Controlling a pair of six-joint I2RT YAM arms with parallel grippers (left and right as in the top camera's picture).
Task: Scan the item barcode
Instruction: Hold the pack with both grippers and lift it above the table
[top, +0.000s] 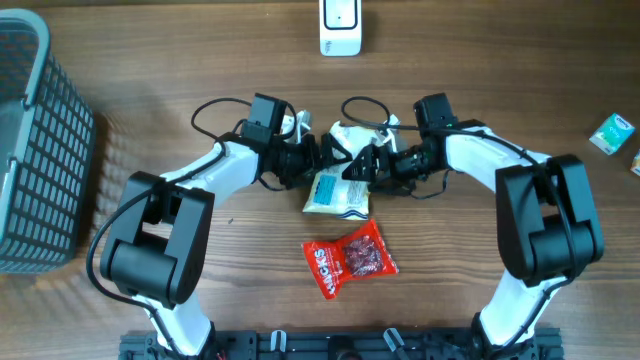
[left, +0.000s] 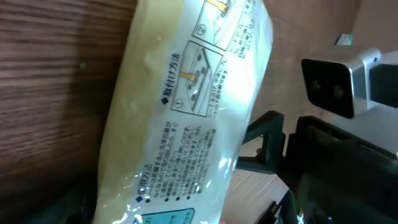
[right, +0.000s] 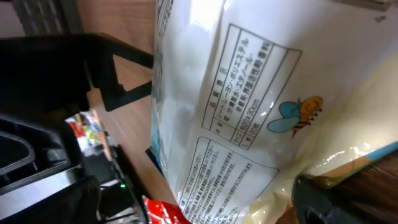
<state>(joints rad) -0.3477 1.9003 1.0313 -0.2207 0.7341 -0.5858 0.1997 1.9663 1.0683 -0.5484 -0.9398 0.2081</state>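
The item is a white and pale-yellow plastic packet (top: 335, 190) printed with Japanese text. It lies at the table's middle between my two arms. My left gripper (top: 318, 158) is at its upper left edge and my right gripper (top: 368, 165) at its upper right edge, both open. In the left wrist view the packet (left: 186, 118) fills the middle, running between the jaws. In the right wrist view the packet (right: 249, 118) shows a bee drawing, and one dark finger (right: 323, 199) sits beside its yellow edge. No barcode shows in any view.
A red snack bag (top: 350, 260) lies just in front of the packet. A white upright device (top: 340, 27) stands at the table's far edge. A grey mesh basket (top: 35, 150) fills the left side. A small green box (top: 610, 132) lies far right.
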